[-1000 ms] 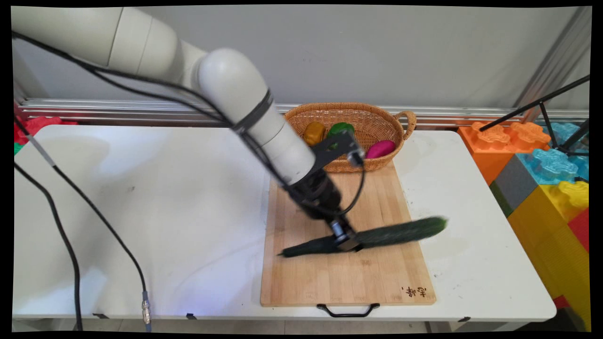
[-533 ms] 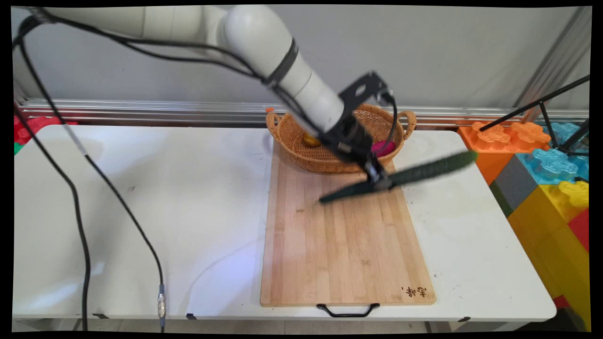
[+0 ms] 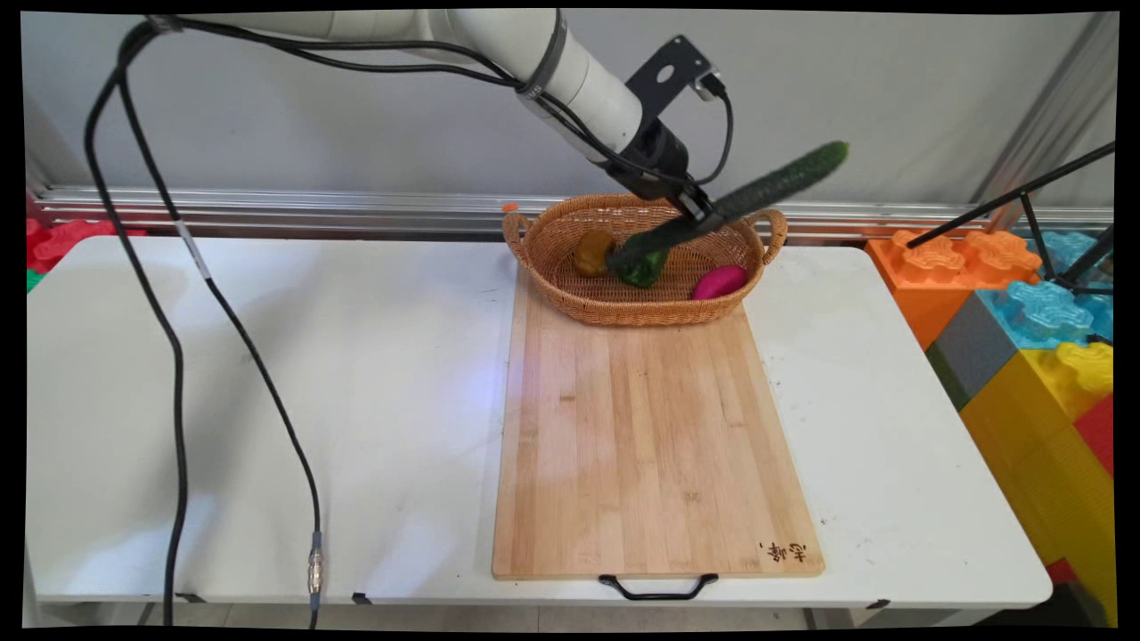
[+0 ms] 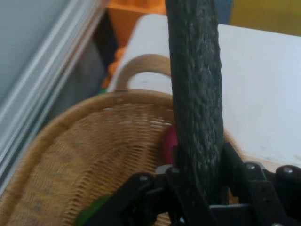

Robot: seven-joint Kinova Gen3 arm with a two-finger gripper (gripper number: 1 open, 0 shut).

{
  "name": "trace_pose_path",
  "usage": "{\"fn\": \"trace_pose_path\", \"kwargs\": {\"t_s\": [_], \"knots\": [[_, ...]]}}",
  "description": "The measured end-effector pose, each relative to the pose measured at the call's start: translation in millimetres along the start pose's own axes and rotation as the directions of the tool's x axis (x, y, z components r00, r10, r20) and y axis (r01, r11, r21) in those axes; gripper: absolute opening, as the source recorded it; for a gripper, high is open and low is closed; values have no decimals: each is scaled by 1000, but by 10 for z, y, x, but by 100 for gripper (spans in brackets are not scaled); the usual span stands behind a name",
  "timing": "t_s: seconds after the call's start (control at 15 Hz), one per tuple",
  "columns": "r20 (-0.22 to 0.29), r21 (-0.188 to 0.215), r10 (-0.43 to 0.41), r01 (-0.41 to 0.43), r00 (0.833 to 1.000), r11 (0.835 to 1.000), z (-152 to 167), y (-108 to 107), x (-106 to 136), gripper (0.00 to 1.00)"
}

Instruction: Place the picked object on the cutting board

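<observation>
Gripper (image 3: 704,212) clamped on cucumber (image 3: 757,194), held aloft over wicker basket (image 3: 570,294), tilted, low end dipping inside. In basket: yellow piece (image 3: 592,252), green piece (image 3: 648,265), pink piece (image 3: 719,281). Cutting board (image 3: 650,445) just before basket, bare. Cucumber not released.

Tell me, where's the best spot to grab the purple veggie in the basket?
Probably its fat middle, coming straight down from above. The purple veggie lies on its side at the right end of the basket, whose raised wall blocks the sides. The pincer is shut on the cucumber now, above the basket.
</observation>
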Motion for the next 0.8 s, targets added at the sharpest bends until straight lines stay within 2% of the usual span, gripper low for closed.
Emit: {"fn": "trace_pose_path", "kwargs": {"t_s": [0.13,0.27,0.8], "knots": [[-6,35,-35,35,999,999,107,-131,-61,0],[-12,53,-80,80,997,995,236,-181,-144,0],[-10,55,-228,228,974,972,651,-109,-399,0]]}}
